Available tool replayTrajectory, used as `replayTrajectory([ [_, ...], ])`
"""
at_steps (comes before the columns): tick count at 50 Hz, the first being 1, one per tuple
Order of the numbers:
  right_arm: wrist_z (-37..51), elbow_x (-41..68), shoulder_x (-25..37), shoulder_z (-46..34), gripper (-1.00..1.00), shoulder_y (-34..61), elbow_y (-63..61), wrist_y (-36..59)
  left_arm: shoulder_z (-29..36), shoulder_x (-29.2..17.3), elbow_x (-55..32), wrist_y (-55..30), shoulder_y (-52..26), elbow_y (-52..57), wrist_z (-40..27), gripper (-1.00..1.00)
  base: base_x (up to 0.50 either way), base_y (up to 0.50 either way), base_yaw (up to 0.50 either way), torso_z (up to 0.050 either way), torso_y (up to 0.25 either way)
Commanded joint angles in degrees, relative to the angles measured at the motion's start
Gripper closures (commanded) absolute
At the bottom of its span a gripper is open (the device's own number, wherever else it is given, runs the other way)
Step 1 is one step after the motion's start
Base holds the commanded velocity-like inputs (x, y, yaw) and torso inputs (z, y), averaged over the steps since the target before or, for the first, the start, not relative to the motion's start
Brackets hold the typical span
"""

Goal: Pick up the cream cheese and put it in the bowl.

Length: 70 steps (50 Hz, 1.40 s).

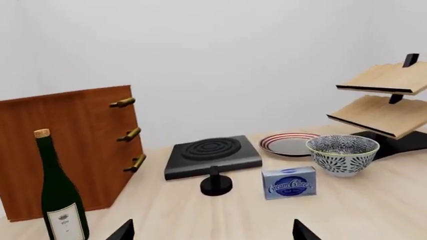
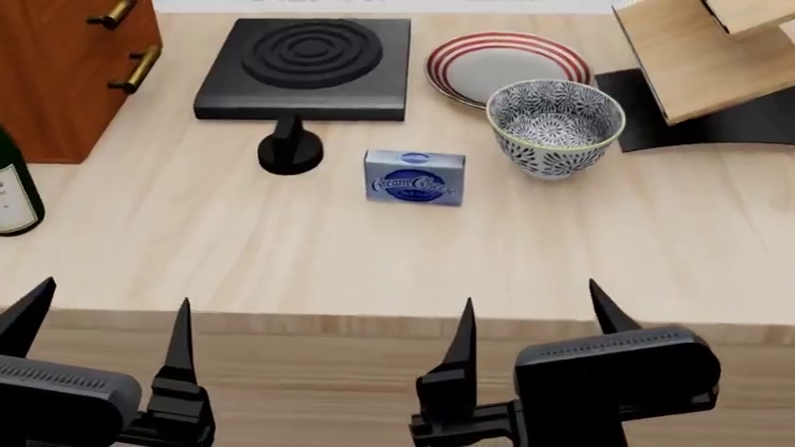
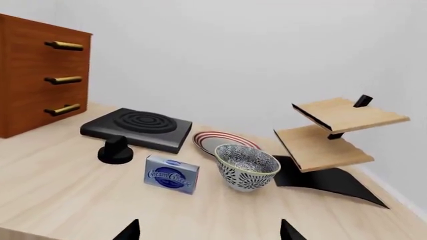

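The blue and white cream cheese [image 2: 415,177] box stands upright on the wooden table, a little left of the blue-patterned bowl [image 2: 554,126]. Both also show in the left wrist view, cream cheese [image 1: 288,183] and bowl [image 1: 343,154], and in the right wrist view, cream cheese [image 3: 172,174] and bowl [image 3: 247,167]. My left gripper [image 2: 102,321] is open and empty at the table's near edge, left of the box. My right gripper [image 2: 532,315] is open and empty at the near edge, well short of the box and bowl.
A black stove plate [image 2: 308,65] with a black knob [image 2: 289,148] lies behind the box. A red-striped plate [image 2: 504,67] sits behind the bowl. A wooden drawer cabinet [image 2: 69,65] and a wine bottle [image 2: 13,191] stand at left, a two-tier wooden rack [image 2: 702,56] at right.
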Motion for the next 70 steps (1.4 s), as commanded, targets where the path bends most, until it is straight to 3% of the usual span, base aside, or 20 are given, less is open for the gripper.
replayTrajectory([
  [1, 0.4, 0.2, 0.4, -0.3, -1.0, -0.2, -0.6, 0.1, 0.6, -0.5, -0.1, -0.1, 0.1, 0.7, -0.5, -1.0, 0.2, -0.05, 0.0, 0.0, 0.0],
  [70, 2.3, 1.8, 2.2, -1.9, -1.0, -0.2, -1.7, 0.2, 2.2, -2.5, -1.5, -0.3, -0.1, 1.6, -3.2, -1.0, 0.27, -0.06, 0.0, 0.0, 0.0],
])
